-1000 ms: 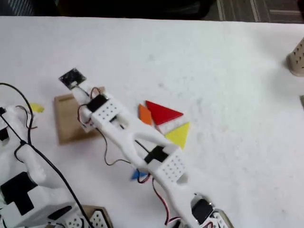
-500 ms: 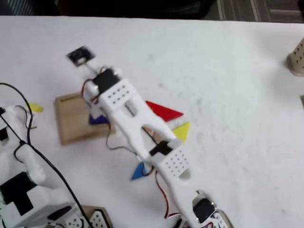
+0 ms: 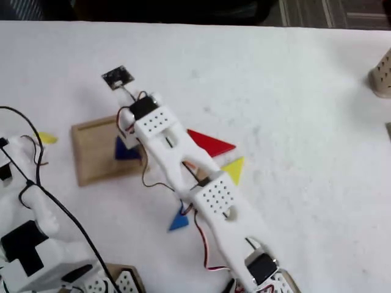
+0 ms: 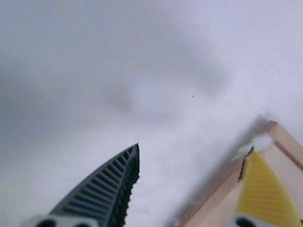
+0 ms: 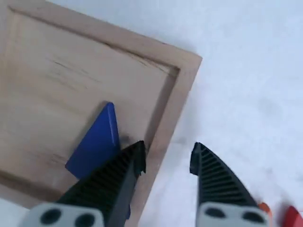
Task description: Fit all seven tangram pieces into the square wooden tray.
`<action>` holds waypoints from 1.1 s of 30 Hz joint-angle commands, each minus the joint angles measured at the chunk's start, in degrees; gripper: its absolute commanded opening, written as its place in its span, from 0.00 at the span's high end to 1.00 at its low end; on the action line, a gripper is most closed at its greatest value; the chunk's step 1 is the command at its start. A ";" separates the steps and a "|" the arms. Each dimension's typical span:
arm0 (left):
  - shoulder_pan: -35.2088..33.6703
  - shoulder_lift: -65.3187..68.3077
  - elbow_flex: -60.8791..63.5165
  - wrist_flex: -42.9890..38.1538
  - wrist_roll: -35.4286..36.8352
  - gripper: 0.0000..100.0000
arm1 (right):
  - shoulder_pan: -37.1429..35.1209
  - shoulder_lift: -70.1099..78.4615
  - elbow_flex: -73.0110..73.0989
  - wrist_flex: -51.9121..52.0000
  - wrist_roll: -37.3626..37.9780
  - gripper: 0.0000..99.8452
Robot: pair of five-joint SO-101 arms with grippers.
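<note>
— Two arms at a white bench (image 3: 293, 79): where do we find the wooden tray (image 3: 91, 162)?
— We see it lying flat towards the left of the overhead view, with the long white right arm (image 3: 214, 198) stretched across the bench to it.
— What do we see in the tray?
— One dark blue piece (image 3: 126, 151), lying flat on the tray floor close to the rim on the side that faces the loose pieces.
— And the right hand (image 5: 165, 153)?
— Its two dark ridged fingers (image 5: 113, 179) stand a little apart with nothing between them; in its own camera we see one tip over the tray floor just beside the dark blue piece, the other over the bench, and the tray rim showing in the gap.
— Which pieces do we count outside the tray?
— Four on the bench: a red triangle (image 3: 211, 144) and a yellow triangle (image 3: 233, 170) near each other beside the arm, an orange piece (image 5: 262, 206) mostly hidden, and a small blue triangle (image 3: 178, 221) partly tucked under the arm's other side, nearer the arm bases.
— And the left hand (image 4: 193, 150)?
— We see it spread wide and holding nothing, one finger dark, the other yellow, over the bench with a corner of the tray just behind the yellow finger.
</note>
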 commanded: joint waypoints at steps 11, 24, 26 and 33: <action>1.98 -0.13 -1.23 -1.32 0.09 0.65 | 3.38 4.00 -2.55 2.86 0.26 0.99; 2.95 -0.22 -0.97 -1.32 0.09 0.65 | 14.73 -2.33 5.45 18.51 0.79 0.98; 3.12 -0.22 -0.97 -1.32 0.09 0.65 | 17.27 -8.13 12.04 18.51 0.79 0.98; 4.53 -0.22 -0.88 -1.23 -3.43 0.65 | 18.77 -31.16 45.89 8.57 0.62 0.98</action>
